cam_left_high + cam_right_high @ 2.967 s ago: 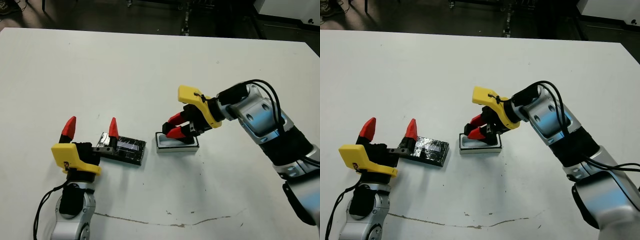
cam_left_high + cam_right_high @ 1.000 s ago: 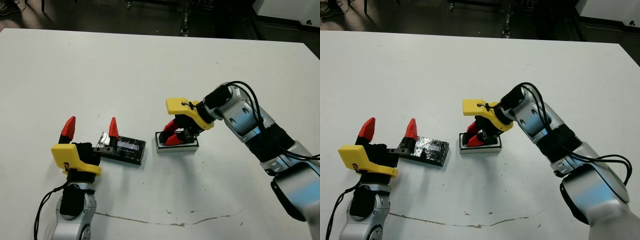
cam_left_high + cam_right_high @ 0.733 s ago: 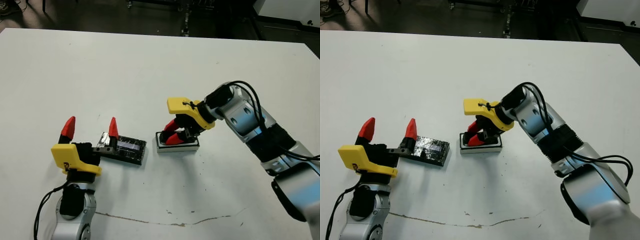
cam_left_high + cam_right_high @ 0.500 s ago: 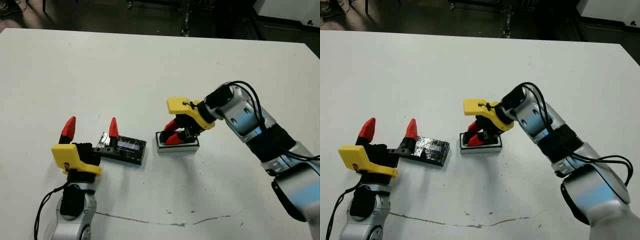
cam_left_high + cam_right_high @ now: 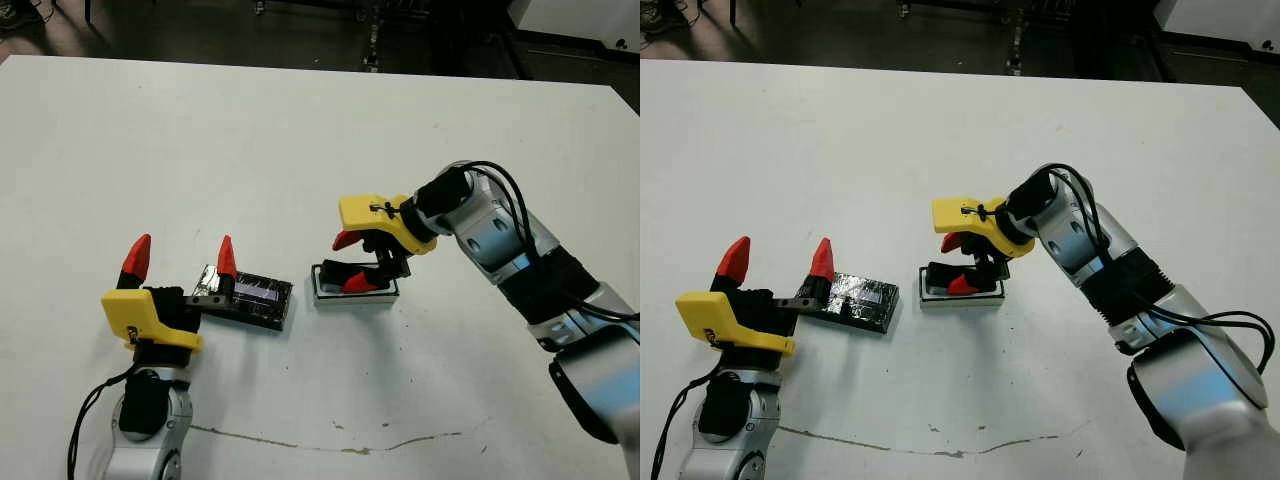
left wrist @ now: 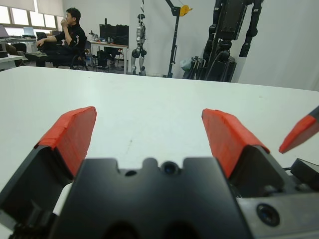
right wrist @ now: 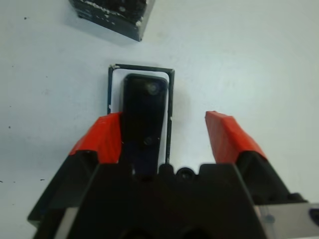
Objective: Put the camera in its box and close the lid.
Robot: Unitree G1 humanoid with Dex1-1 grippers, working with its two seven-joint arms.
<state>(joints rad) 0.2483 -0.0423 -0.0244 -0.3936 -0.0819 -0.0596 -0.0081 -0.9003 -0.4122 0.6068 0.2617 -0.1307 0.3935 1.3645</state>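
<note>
**Camera in box, lid off**

The camera point(image 7: 144, 112) lies tilted inside the box point(image 7: 168, 99), which sits near the middle of the table point(image 5: 300, 130). From the right wrist view the black bar fills most of the white tray, lengthwise, with a strip of white showing along one side.

The right gripper point(image 5: 349, 263) hangs just over the box with its jaws spread wide. One red finger point(image 5: 357, 284) is low, over the camera; the other is raised, clear of the box, on the far side. Nothing is held between them. Whether the low finger touches the camera, I cannot tell.

The lid point(image 5: 250, 298) rests on the table to the left of the box, a gap apart, glossy side up, slightly skewed.

The left gripper point(image 5: 180, 256) stands near the table's left front, fingers pointing up and away, jaws wide and holding nothing. Its right-hand finger point(image 5: 226, 255) stands just by the lid's left end.

A person point(image 6: 65, 37) sits beyond the table, seen in the left wrist view.
</note>
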